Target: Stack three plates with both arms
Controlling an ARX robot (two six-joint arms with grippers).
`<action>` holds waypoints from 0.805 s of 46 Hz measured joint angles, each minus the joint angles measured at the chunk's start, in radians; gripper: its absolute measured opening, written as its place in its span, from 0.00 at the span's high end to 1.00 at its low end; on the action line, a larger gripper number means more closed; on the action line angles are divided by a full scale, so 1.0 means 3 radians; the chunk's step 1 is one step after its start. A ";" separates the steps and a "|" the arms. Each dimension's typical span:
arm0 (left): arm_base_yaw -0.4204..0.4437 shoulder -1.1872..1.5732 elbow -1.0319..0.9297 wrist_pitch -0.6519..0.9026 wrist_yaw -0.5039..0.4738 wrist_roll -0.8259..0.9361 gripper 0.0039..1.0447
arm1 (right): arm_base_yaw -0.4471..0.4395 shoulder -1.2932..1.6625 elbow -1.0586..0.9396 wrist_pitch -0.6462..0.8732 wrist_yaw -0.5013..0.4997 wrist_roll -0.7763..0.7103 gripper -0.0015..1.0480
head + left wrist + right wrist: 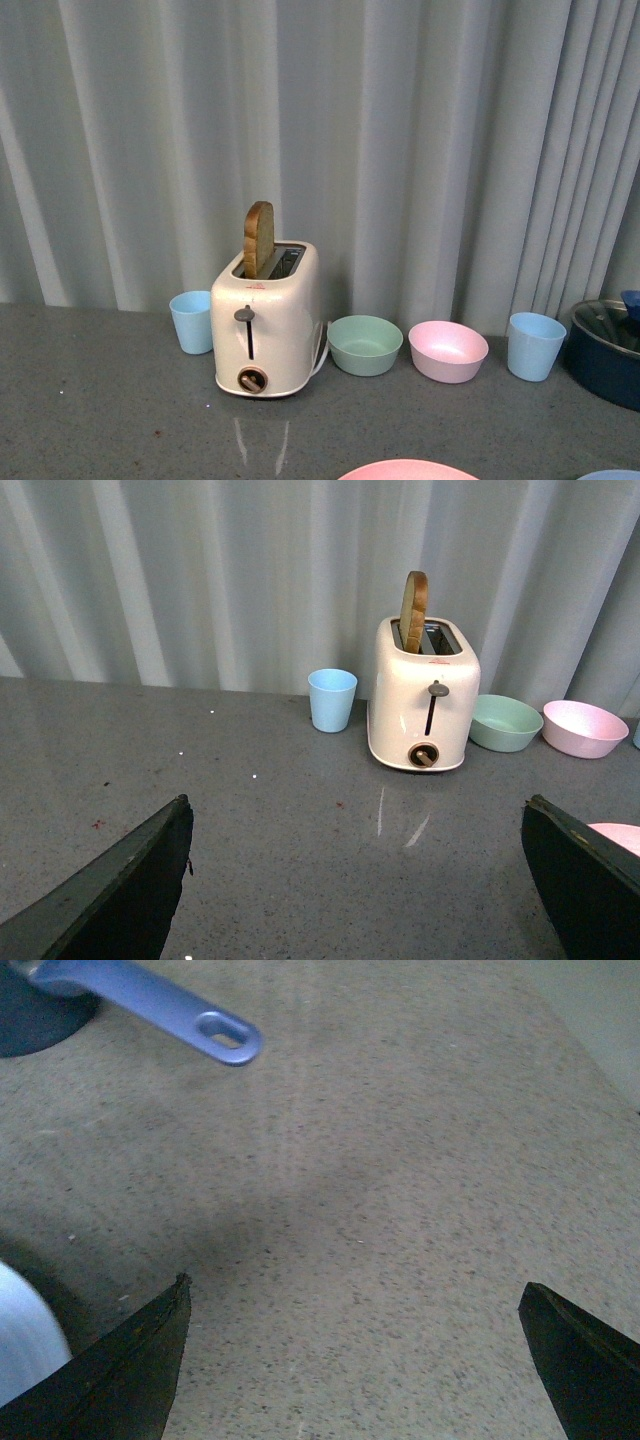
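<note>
Pink plate (619, 834) just beside wide-spread left hand (355, 885).

- The bench (100, 400) is a grey speckled surface; its back edge meets a pale pleated curtain.
- A cream toaster (265, 320) stands near the back edge, about midway along it.
- A light blue cup (190, 322) stands upright just beside the toaster, toward the left edge.
- On the toaster's other side, a green bowl (365, 345), a pink bowl (448, 351) and a second light blue cup (535, 346) line the back edge.
- A dark blue pot (605, 355) sits at the right edge.
- A pink plate (405, 470) lies at the front edge.
- A light blue plate (612, 475) shows at the front right corner.
</note>
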 joint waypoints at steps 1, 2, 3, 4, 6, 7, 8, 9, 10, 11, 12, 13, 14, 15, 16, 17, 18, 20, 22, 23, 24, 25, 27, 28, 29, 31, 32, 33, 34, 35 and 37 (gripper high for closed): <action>0.0000 0.0000 0.0000 0.0000 0.0000 0.0000 0.06 | 0.0046 0.0024 0.0010 0.0001 0.0001 -0.0019 0.07; 0.0000 0.0000 0.0000 0.0000 0.0000 0.0000 0.06 | 0.0095 0.0050 0.0019 0.0003 0.0001 -0.0052 0.07; 0.0000 0.0000 0.0000 0.0000 0.0000 0.0000 0.06 | 0.0142 0.0072 0.0025 0.0005 -0.0001 -0.0071 0.07; 0.0000 0.0000 0.0000 0.0000 0.0000 0.0000 0.06 | 0.0165 0.0081 0.0027 0.0006 -0.0005 -0.0089 0.07; 0.0000 0.0000 0.0000 0.0000 0.0000 0.0000 0.06 | 0.0280 0.0141 0.0033 0.0018 -0.0037 -0.0154 0.07; 0.0000 0.0000 0.0000 0.0000 0.0000 0.0000 0.06 | 0.0346 0.0178 0.0033 0.0027 -0.0048 -0.0189 0.07; 0.0000 0.0000 0.0000 0.0000 0.0000 0.0000 0.06 | 0.0389 0.0201 0.0033 0.0032 -0.0058 -0.0214 0.07; 0.0000 0.0000 0.0000 0.0000 0.0000 0.0000 0.06 | 0.0430 0.0224 0.0033 0.0033 -0.0066 -0.0221 0.07; 0.0000 0.0000 0.0000 0.0000 0.0000 0.0000 0.06 | 0.0486 0.0251 0.0033 0.0033 -0.0081 -0.0234 0.07; 0.0000 0.0000 0.0000 0.0000 0.0000 0.0000 0.06 | 0.0538 0.0273 0.0032 0.0036 -0.0089 -0.0239 0.07; 0.0000 0.0000 0.0000 0.0000 0.0000 0.0000 0.06 | 0.0571 0.0286 0.0032 0.0039 -0.0095 -0.0240 0.07; 0.0000 0.0000 0.0000 0.0000 0.0000 0.0000 0.06 | 0.0615 0.0299 0.0028 0.0047 -0.0109 -0.0242 0.07; 0.0000 0.0000 0.0000 0.0000 0.0000 0.0000 0.06 | 0.0642 0.0308 0.0020 0.0060 -0.0118 -0.0243 0.07; 0.0000 0.0000 0.0000 0.0000 0.0000 0.0000 0.06 | 0.0668 0.0313 0.0010 0.0074 -0.0125 -0.0244 0.07; 0.0000 0.0000 0.0000 0.0000 0.0000 0.0000 0.06 | 0.0692 0.0319 -0.0003 0.0088 -0.0132 -0.0243 0.07; 0.0000 0.0000 0.0000 0.0000 0.0000 0.0000 0.06 | 0.0712 0.0327 -0.0017 0.0097 -0.0142 -0.0242 0.07; 0.0000 0.0000 0.0000 0.0000 0.0000 0.0000 0.06 | 0.0741 0.0341 -0.0041 0.0112 -0.0161 -0.0242 0.07; 0.0000 0.0000 0.0000 0.0000 0.0000 0.0000 0.06 | 0.0779 0.0379 -0.0095 0.0159 -0.0193 -0.0243 0.07; 0.0000 0.0000 0.0000 0.0000 0.0000 0.0000 0.06 | 0.0810 0.0432 -0.0148 0.0191 -0.0223 -0.0243 0.07; 0.0000 0.0000 0.0000 0.0000 0.0000 0.0000 0.06 | 0.0824 0.0463 -0.0183 0.0219 -0.0242 -0.0243 0.07; 0.0000 0.0000 0.0000 0.0000 0.0000 0.0000 0.06 | 0.0834 0.0486 -0.0207 0.0239 -0.0256 -0.0243 0.07; 0.0000 0.0000 0.0000 0.0000 0.0000 0.0000 0.06 | 0.0838 0.0495 -0.0219 0.0251 -0.0259 -0.0243 0.07; 0.0000 0.0000 0.0000 0.0000 0.0000 0.0000 0.06 | 0.0856 0.0528 -0.0263 0.0289 -0.0277 -0.0243 0.07; 0.0000 0.0000 0.0000 0.0000 0.0000 0.0000 0.06 | 0.0858 0.0535 -0.0273 0.0298 -0.0281 -0.0242 0.07; 0.0000 0.0000 0.0000 0.0000 0.0000 0.0000 0.06 | 0.0866 0.0549 -0.0290 0.0318 -0.0291 -0.0243 0.07; 0.0000 0.0000 0.0000 0.0000 0.0000 0.0000 0.06 | 0.0879 0.0575 -0.0329 0.0369 -0.0305 -0.0242 0.07; 0.0000 0.0000 0.0000 0.0000 0.0000 0.0000 0.06 | 0.0885 0.0590 -0.0346 0.0397 -0.0320 -0.0242 0.07; 0.0000 0.0000 0.0000 0.0000 0.0000 0.0000 0.06 | 0.0888 0.0601 -0.0354 0.0416 -0.0340 -0.0240 0.07; 0.0000 0.0000 0.0000 0.0000 0.0000 0.0000 0.06 | 0.0891 0.0618 -0.0364 0.0446 -0.0369 -0.0239 0.07; 0.0000 0.0000 0.0000 0.0000 0.0000 0.0000 0.06 | 0.0894 0.0629 -0.0370 0.0465 -0.0387 -0.0238 0.07; 0.0000 0.0000 0.0000 0.0000 0.0000 0.0000 0.06 | 0.0899 0.0666 -0.0376 0.0497 -0.0426 -0.0235 0.07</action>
